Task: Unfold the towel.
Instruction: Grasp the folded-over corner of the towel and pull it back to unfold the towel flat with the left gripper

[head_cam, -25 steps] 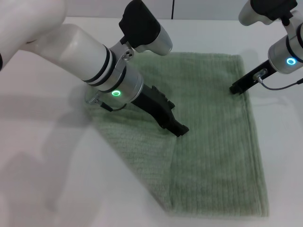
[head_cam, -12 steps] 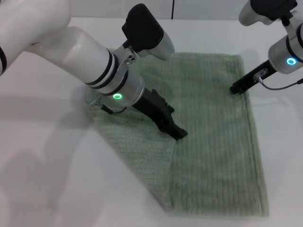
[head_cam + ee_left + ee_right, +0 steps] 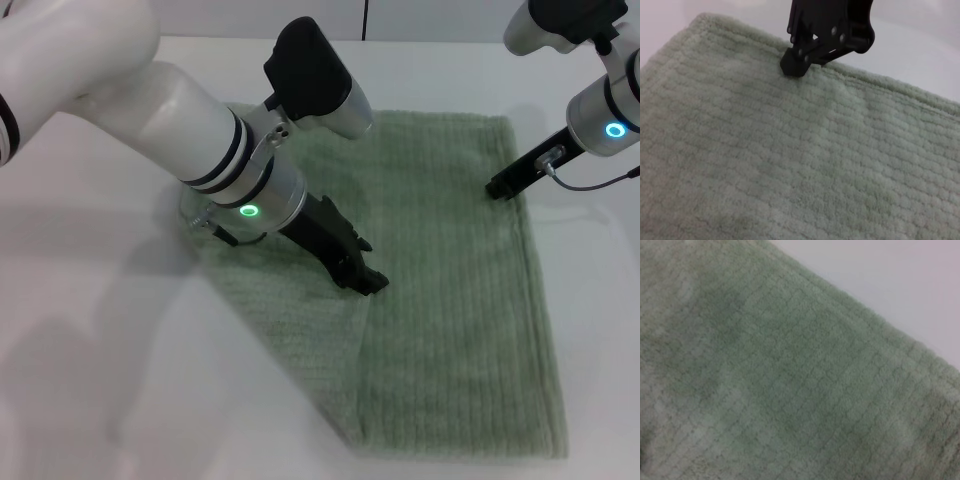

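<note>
The sage-green towel [image 3: 450, 300] lies flat on the white table [image 3: 100, 380], one near-left corner folded over diagonally; the left gripper [image 3: 368, 283] presses its tip down at that fold's edge, near the towel's middle; the right gripper [image 3: 497, 188] touches the towel's far right edge; whether the left gripper is apart or together, I cannot tell; the right one is shut.

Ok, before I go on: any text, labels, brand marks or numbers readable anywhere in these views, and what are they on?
None: no readable text in any view.
The towel shows only its ribbed weave, with no tag or label in sight.
The left gripper and right gripper carry no legible markings.
The green and blue ring lights on both wrists are plain rings, not characters.
The table is unmarked.
</note>
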Robot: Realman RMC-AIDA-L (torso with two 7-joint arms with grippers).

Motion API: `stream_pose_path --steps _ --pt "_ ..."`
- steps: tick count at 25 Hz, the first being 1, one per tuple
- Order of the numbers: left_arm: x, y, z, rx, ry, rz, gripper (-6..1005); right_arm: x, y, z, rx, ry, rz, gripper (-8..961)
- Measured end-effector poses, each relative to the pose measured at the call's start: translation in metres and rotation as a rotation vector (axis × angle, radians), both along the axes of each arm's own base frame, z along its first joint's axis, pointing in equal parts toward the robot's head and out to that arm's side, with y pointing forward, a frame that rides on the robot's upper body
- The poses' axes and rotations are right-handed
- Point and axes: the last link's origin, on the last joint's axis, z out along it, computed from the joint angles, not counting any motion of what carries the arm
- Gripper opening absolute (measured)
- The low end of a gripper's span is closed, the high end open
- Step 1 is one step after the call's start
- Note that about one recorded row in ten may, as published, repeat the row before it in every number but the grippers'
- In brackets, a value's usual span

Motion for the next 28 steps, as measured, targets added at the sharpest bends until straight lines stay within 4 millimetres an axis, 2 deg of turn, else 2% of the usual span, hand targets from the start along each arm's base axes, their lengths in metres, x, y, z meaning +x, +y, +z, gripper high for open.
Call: stream_pose_path --steps 8,11,16,28 --pt "0.002 0.001 0.001 0.003 -0.001 -0.007 410 0.000 0.000 0.000 0.001 0.001 0.000 -2" --pt "0.002 0.002 0.001 0.003 -0.001 -0.010 228 0.000 0.000 0.000 0.003 0.001 0.001 -2" --pt "0.003 0.003 0.003 0.006 -0.004 -0.009 160 0.001 0.000 0.000 0.006 0.002 0.000 -2" --pt "0.011 -0.004 0.017 -0.050 0.000 -0.039 118 0.002 0.000 0.000 0.010 0.001 -0.002 -2"
